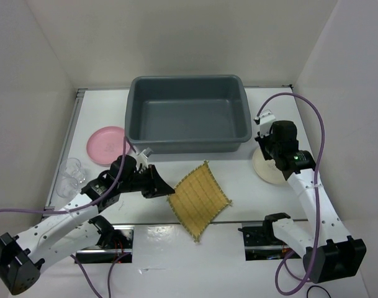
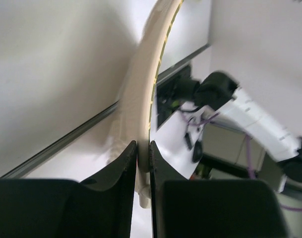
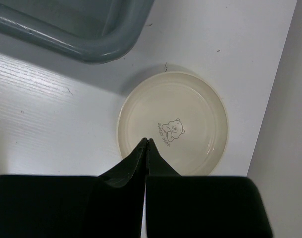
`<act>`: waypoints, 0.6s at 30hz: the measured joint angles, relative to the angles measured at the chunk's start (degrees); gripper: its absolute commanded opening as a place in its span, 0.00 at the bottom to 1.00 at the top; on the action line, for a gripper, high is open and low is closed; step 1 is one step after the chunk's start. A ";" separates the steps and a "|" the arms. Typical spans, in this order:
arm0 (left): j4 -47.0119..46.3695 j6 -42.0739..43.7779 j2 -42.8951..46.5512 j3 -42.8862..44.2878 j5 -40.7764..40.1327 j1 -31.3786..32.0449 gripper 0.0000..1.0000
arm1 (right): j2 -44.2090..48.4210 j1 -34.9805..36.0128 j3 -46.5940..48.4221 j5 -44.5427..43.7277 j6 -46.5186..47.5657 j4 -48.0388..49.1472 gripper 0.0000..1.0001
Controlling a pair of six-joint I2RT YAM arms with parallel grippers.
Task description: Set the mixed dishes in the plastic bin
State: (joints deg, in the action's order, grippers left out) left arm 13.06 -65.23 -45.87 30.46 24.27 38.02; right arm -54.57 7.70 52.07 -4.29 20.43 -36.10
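Left wrist view: left gripper [image 2: 143,145] pinched narrow on edge of bamboo mat [image 2: 145,89]; mat outside plastic bin [image 1: 187,144], near its front wall. Right gripper [image 3: 147,142] fully closed, holding nothing, above cream plate [image 3: 190,111] just beside bin.

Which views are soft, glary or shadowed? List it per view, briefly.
Top external: sharp, evenly lit, glare on the table at its near edge. Left wrist: the bamboo mat pinched in the left gripper is blurred up close; background soft too. Right wrist: cream plate crisp, bear print clear; the plastic bin shadows the table beside it; the shut right gripper is featureless black.
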 measured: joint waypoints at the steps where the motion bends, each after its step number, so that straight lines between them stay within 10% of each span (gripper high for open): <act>1: -0.26 -0.81 0.00 0.66 -0.04 -0.63 0.00 | 0.00 -0.04 -0.02 0.00 0.02 0.00 0.00; 18: -2.49 3.82 -9.92 -0.20 1.46 -4.61 0.00 | -0.63 -0.61 0.00 10.97 5.81 -1.79 0.00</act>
State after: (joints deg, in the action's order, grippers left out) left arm 10.57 -61.41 -55.79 30.26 25.74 33.41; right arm -55.20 7.09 52.07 6.68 26.24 -37.89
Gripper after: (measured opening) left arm 0.184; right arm 0.001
